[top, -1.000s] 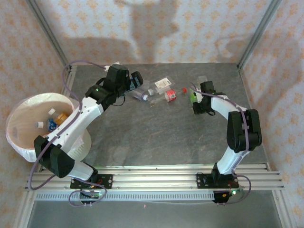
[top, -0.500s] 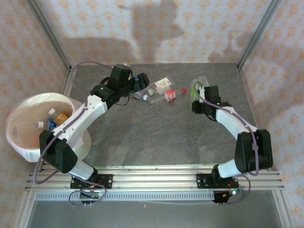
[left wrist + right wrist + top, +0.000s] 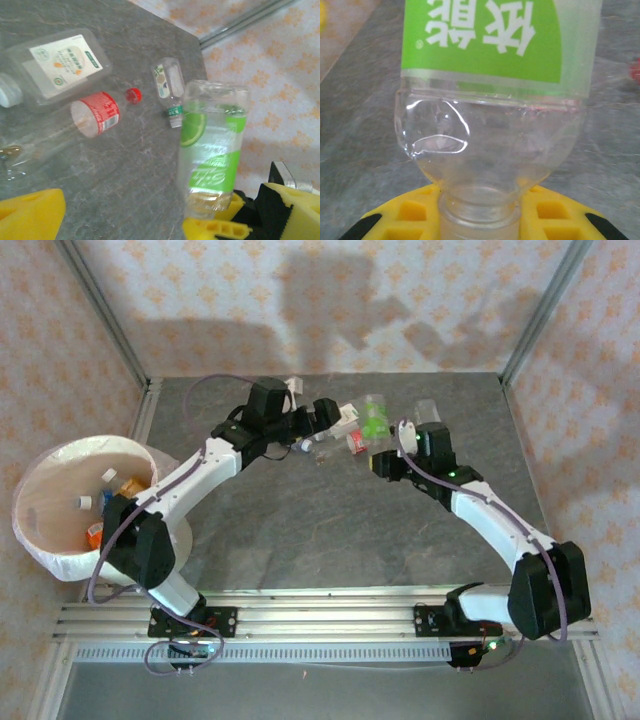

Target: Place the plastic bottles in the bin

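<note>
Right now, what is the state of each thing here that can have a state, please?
left gripper: open, empty.
right gripper: shut on the green-labelled bottle's neck.
green-labelled bottle: held by its neck.
red-labelled bottle: lying on its side.
white-labelled bottle: lying on its side, capped.
green-capped bottle: lying on its side, capped.
bin: partly filled.

Light: bright, even.
Shadows: soft, on back wall point(image 3: 330, 300), upper frame.
Glare: glints on bottle point(image 3: 437, 145).
Focus: wrist views perhaps soft.
</note>
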Tool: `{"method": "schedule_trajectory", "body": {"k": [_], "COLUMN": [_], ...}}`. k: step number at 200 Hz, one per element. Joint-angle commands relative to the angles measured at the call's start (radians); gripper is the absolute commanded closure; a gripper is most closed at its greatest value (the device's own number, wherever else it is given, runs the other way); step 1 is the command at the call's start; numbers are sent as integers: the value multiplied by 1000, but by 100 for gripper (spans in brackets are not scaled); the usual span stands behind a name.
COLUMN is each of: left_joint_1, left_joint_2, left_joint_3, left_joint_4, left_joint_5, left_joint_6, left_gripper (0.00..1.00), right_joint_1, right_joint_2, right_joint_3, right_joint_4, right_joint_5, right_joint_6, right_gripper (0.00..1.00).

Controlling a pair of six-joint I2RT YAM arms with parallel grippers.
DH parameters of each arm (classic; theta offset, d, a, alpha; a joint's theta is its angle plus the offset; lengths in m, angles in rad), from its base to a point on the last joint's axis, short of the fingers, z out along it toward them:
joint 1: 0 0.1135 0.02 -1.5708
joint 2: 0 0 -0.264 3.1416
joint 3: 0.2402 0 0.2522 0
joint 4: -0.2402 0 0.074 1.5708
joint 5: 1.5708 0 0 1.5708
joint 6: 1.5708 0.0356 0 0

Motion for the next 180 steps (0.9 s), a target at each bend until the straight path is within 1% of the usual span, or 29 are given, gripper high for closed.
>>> {"method": "schedule_trajectory", "body": {"k": [1,29,38,46,60,86,103,130,139,152,162,166,174,180], "left_joint_1": [-13,-20,-27,-33,-45,-48,-48,-48,-48,-48,-48,-48,-48,-48], "left_joint_2": [9,35,50,60,69,88,89,81,84,86,84,83,79,75], "left_joint_3": [44,48,66,83,109,155,140,92,95,104,108,108,108,108], "left_joint_4": [61,127,126,108,49,-103,-98,7,11,1,-9,-10,-14,-17], "left_joint_5": [37,81,103,99,38,-135,-170,-123,-112,-97,-96,-96,-100,-104], "left_joint_6": [14,0,12,27,52,62,40,-7,-12,-6,1,2,7,10], "left_gripper": [0,0,0,0,0,0,7,26,29,35,40,41,42,43], "right_joint_1": [32,76,87,96,111,132,138,139,138,138,139,138,138,139], "right_joint_2": [12,40,53,65,79,85,82,85,84,78,73,70,63,59], "right_joint_3": [65,108,128,144,165,190,195,197,194,189,189,189,191,193], "right_joint_4": [48,47,36,23,-3,-35,-36,-44,-45,-43,-46,-49,-52,-55], "right_joint_5": [-67,-114,-137,-157,-165,-175,-195,-200,-197,-191,-194,-196,-192,-181], "right_joint_6": [-22,-22,-23,-27,-39,-56,-56,-53,-53,-50,-50,-52,-45,-36], "right_gripper": [81,81,81,81,81,81,81,80,79,73,58,49,38,31]}}
